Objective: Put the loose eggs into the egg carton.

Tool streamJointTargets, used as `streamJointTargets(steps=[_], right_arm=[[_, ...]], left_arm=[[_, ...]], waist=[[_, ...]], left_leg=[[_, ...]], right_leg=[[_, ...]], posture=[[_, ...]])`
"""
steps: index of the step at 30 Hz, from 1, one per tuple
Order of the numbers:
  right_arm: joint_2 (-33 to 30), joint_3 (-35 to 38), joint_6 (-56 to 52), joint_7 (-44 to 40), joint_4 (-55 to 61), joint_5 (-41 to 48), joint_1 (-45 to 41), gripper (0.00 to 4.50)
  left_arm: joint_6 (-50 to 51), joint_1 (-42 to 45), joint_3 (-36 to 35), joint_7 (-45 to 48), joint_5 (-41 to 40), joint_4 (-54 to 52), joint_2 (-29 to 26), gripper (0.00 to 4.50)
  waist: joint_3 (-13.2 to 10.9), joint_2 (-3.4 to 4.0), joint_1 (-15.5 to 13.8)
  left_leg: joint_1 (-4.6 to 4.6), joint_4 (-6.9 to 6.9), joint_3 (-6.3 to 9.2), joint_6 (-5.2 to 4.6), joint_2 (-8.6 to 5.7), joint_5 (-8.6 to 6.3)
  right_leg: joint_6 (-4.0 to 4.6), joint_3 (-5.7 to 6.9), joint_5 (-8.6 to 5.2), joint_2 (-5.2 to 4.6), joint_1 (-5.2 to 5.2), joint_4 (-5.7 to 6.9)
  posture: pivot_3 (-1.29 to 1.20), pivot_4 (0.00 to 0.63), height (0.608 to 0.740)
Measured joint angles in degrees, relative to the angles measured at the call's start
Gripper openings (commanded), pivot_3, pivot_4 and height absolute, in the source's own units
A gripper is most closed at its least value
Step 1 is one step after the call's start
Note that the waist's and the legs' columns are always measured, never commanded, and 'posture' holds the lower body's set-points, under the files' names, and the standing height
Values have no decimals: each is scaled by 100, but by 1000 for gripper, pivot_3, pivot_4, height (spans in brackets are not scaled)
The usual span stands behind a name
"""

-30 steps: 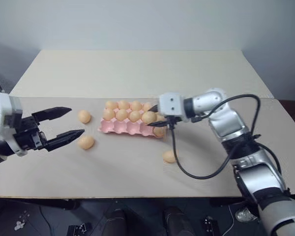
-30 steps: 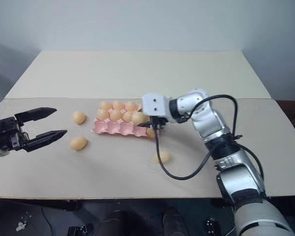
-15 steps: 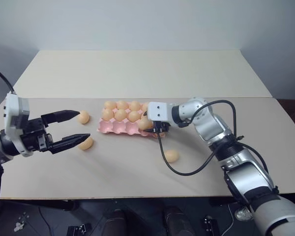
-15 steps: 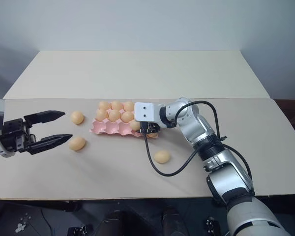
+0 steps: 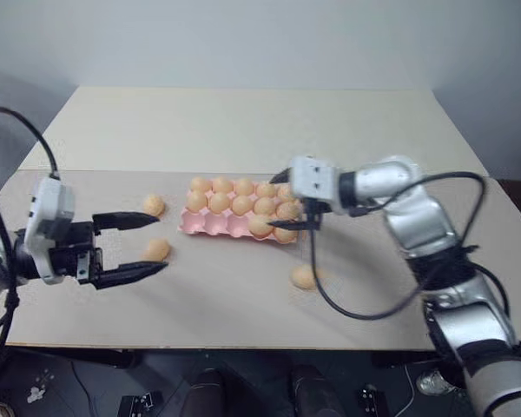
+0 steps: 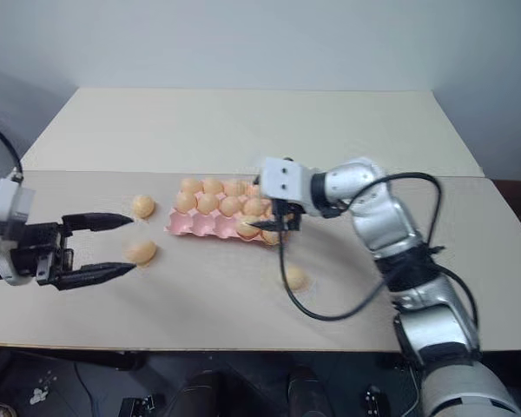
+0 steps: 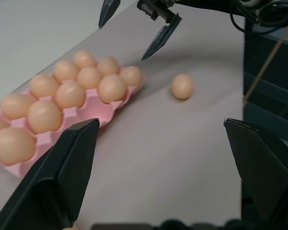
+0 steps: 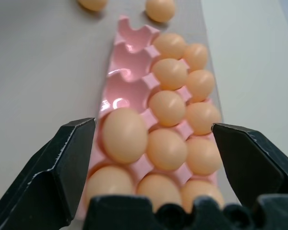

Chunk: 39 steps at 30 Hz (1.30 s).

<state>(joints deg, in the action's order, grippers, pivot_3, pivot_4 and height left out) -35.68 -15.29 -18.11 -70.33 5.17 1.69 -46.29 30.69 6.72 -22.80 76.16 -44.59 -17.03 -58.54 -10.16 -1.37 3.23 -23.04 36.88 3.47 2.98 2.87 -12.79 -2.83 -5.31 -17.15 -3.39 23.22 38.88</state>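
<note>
Probably a robot lab, bare beige table (image 5: pixel 243 122), plain grey wall (image 5: pixel 243 39)

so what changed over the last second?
The right gripper opened, let its egg go into a near-row cup of the egg carton and is still just above the carton. The left gripper stayed open near two loose eggs on the table; a third is untouched.
</note>
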Motion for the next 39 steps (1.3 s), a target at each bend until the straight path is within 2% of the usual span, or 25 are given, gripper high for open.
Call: streamJointTargets(steps=[4,8,12,19,20,22,27,29,31,37,39], right_arm=[[-589,12,9,-461,497,294,607,4485],[-900,-12,165,-680,551,314,919,4485],[-955,-168,296,-710,550,274,959,4485],[-911,-618,459,-556,504,-122,1320,4485],[-903,-660,461,-508,490,-194,1327,4111],[-886,-664,461,-440,480,-265,1330,3665],[-794,-680,460,-348,369,-340,1329,1967],[-759,-690,460,-338,364,-362,1329,1574],[-746,-690,460,-344,365,-361,1328,1337],[-686,-670,357,-418,414,-232,1222,1337],[-575,-622,236,-443,444,-40,898,1337]], left_arm=[[-107,295,389,331,66,66,-12,4500],[-239,604,841,602,199,187,-6,4500],[-304,778,1083,659,295,248,59,4500],[-305,821,1086,622,300,288,113,4500],[-303,797,1073,595,298,283,114,4500],[-302,763,1049,581,298,278,114,4500],[-302,617,1014,545,296,267,114,4500],[-302,574,968,531,294,264,114,4500],[-302,521,894,526,291,257,113,4500],[-286,91,411,403,292,243,58,4500],[-274,-57,84,312,292,312,19,4500]], waist=[[0,0,23],[0,0,75],[0,0,79],[0,0,62],[0,0,61],[0,0,60],[0,0,62],[0,0,61],[0,0,61],[0,0,73],[-2,2,88]], left_leg=[[4,0,-1,0,0,0],[4,0,-1,-1,0,0],[4,0,0,-1,1,0],[0,4,0,-1,0,0],[0,4,0,-1,0,0],[0,4,1,-1,0,0],[1,4,1,-1,0,0],[1,4,1,-1,0,0],[1,4,1,-1,0,0],[3,3,2,-1,1,0],[4,3,1,-1,1,0]], right_leg=[[0,-3,0,3,-1,2],[0,-4,-1,4,0,3],[0,-4,-1,5,1,3],[-1,-3,-1,3,0,1],[-1,-3,-1,3,0,1],[-1,-3,-1,3,0,1],[0,-3,-1,4,0,2],[0,-3,-1,4,0,2],[0,-3,-1,4,0,2],[0,-3,-1,5,1,3],[0,-5,-1,5,2,5]], posture=[[0,150,740],[0,150,740],[0,150,740],[0,150,740],[0,150,740],[0,150,740],[0,150,740],[0,150,740],[0,150,740],[0,150,740],[0,150,740]])
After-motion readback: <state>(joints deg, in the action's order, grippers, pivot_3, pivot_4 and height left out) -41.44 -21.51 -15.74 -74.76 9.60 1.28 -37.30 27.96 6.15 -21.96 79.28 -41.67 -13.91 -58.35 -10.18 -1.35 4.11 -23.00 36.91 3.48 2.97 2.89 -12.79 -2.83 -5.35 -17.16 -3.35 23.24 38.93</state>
